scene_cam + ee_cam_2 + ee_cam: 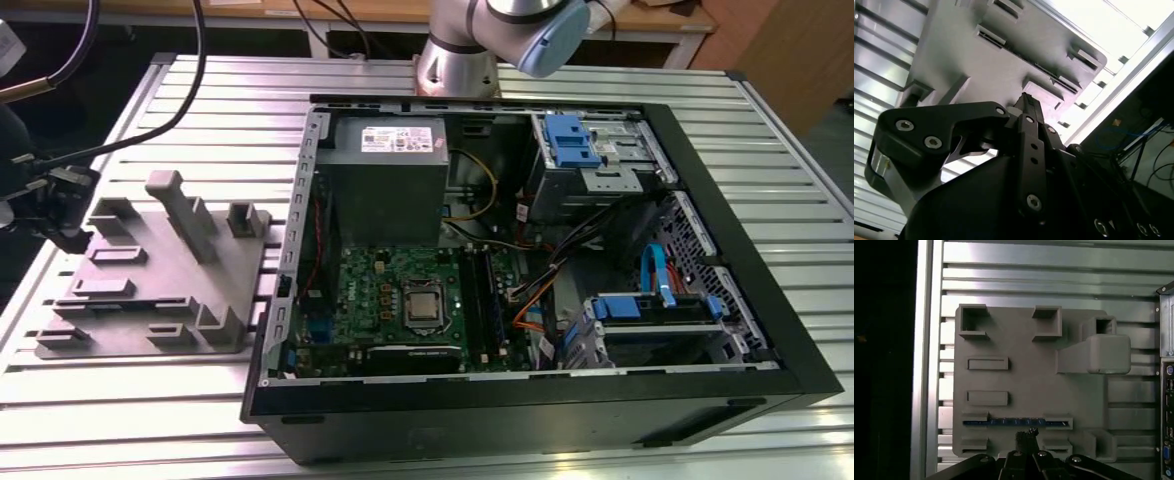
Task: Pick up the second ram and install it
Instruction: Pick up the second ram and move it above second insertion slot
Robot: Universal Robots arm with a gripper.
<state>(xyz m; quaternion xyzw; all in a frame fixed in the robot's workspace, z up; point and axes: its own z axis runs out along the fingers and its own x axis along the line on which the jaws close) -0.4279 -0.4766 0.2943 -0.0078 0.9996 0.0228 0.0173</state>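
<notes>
Slatted aluminium table [1054,275] carries the grey tray [1029,385], its slot holding the second ram [1004,422] on edge. The gripper [1026,436] hovers near it, fingers together, empty. Print on the power supply [387,185] is too small to read.

A robotics lab: slotted aluminium bench [120,410], opened computer case [534,405].

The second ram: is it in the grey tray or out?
In. The first wrist view shows the second ram seated edge-up in a slot of the grey tray, the gripper close to it.
</notes>
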